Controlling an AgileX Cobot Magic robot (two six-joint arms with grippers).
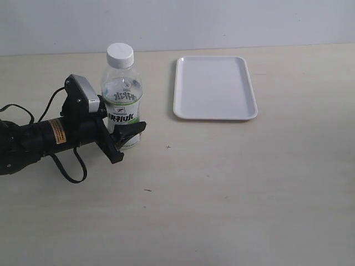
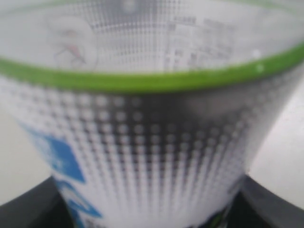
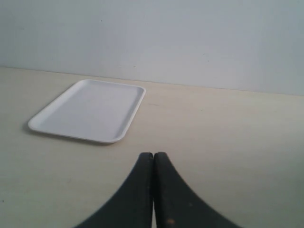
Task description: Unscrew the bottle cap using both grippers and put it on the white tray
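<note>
Left gripper [image 1: 128, 138] jaws apparently clamping bottle [image 1: 122, 91], right gripper [image 3: 153, 155] jaws clenched, cap [image 1: 120, 54] on

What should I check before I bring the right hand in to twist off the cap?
1. Left hand closed on the bottle: ok, fingers sit on both sides of the label.
2. Bottle upright on the table: ok.
3. Cap on the neck with nothing above it: ok.
4. Right hand open wide enough for the cap: not ok, its fingers are pressed together.
5. Right hand lined up with the cap: not ok, it faces the tray and is outside the exterior view.
6. Tray ready to take the cap: ok, nothing lies on it.
</note>
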